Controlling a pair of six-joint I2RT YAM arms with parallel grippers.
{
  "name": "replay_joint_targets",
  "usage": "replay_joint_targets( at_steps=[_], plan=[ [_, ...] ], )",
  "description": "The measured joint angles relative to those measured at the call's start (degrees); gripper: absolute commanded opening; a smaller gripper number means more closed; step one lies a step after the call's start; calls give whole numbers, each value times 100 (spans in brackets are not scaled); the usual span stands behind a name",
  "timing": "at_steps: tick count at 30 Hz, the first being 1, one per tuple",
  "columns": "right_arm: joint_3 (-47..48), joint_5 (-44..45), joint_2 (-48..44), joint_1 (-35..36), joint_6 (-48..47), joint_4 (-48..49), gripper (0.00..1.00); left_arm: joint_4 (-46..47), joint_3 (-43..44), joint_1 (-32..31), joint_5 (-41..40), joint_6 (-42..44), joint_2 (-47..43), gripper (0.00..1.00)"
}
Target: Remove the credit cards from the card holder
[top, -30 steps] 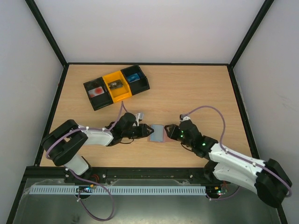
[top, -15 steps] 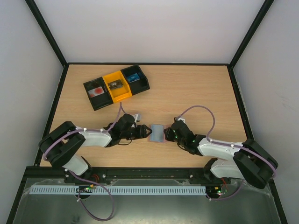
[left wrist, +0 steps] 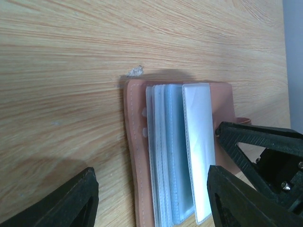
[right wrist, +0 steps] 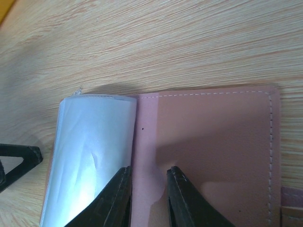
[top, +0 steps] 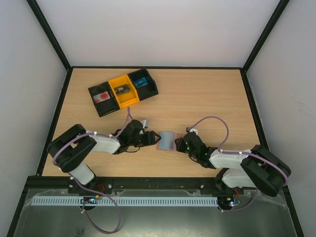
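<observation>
Left hand (left wrist: 152, 178), fingers wide apart, straddles the open card holder (top: 166, 140), which lies flat mid-desk (top: 207, 94) between both hands. Right hand (right wrist: 148, 170), fingers nearly together, sits over its pink inside; whether it grips is unclear.

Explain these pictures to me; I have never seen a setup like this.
Two robot arms are bolted to the near edge of a wooden table. The wide picture looks down from above: the left arm and right arm meet at a small open card holder. Each close-up comes from a camera on one wrist, its own black fingers showing at the bottom. The left gripper is wide open, straddling the holder's clear plastic sleeves. The right gripper is over the pinkish inner cover, fingers nearly together, nothing visibly pinched. Black and yellow bins sit at the back left.
</observation>
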Motion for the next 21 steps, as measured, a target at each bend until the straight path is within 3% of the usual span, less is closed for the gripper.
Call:
replay_joint_targets(
  at_steps=[12, 21],
  plan=[
    [-208, 4, -81, -11, 94, 304, 22, 708, 323, 0, 361, -319, 678, 63],
    [-334, 46, -138, -17, 212, 448, 22, 1021, 291, -4, 531, -601, 835, 51]
  ],
)
